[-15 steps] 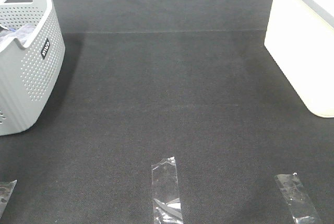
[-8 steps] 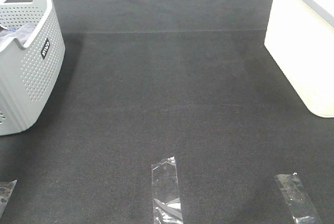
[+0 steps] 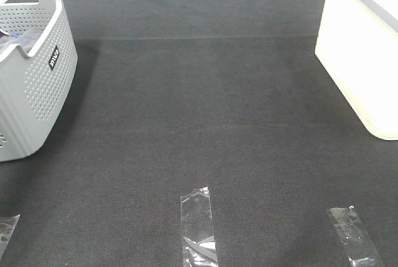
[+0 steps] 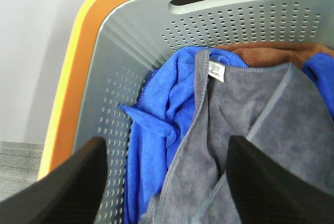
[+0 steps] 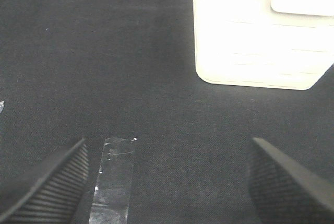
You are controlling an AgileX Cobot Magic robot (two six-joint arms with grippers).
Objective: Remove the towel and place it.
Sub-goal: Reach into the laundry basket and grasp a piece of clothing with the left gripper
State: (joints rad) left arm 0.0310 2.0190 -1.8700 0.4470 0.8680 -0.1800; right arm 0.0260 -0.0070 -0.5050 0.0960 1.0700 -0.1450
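Note:
The greyish-lavender towel (image 4: 261,130), with a stitched hem and a white tag, lies crumpled inside the grey perforated basket (image 4: 130,41). It rests on top of a brighter blue cloth (image 4: 162,104). My left gripper (image 4: 166,140) is open and empty. It hovers over the basket, above the towel's edge, without touching it. The basket stands at the left edge of the exterior view (image 3: 37,86), where neither arm shows. My right gripper (image 5: 168,141) is open and empty above the black mat (image 5: 104,51).
A brown cloth (image 4: 271,51) lies at the basket's far wall, below the handle slot. The basket has an orange rim (image 4: 68,78). A white bin (image 3: 367,61) stands at the right, also in the right wrist view (image 5: 255,36). Clear tape strips (image 3: 198,223) (image 3: 354,236) mark the mat's front.

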